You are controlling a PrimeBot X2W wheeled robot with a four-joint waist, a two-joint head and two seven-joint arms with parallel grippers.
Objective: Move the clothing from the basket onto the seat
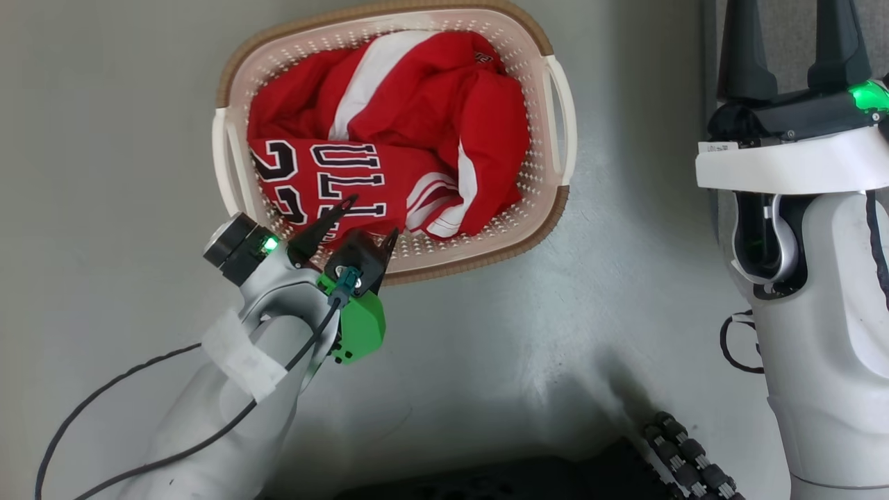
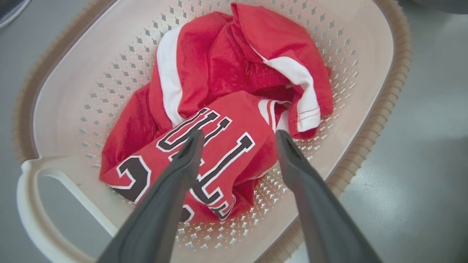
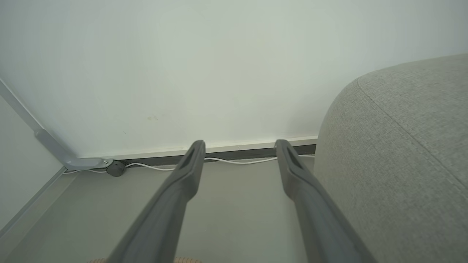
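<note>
Beginning stage: all the clothing [image 1: 424, 104] is being contained by the basket [image 1: 233, 76], none by the seat [image 3: 402, 153].
Over the jersey [image 1: 333, 177] the left gripper [image 1: 373, 217] is being poised, fingers apart and empty; the right gripper [image 3: 240, 144], fingers likewise spread, is being held beside the seat; every garment remains to be moved.

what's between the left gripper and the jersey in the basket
Nothing visible does. The open left gripper hangs right over the red jersey lying in the basket, pointing at its lettering; whether the tips touch the cloth I cannot tell.
</note>
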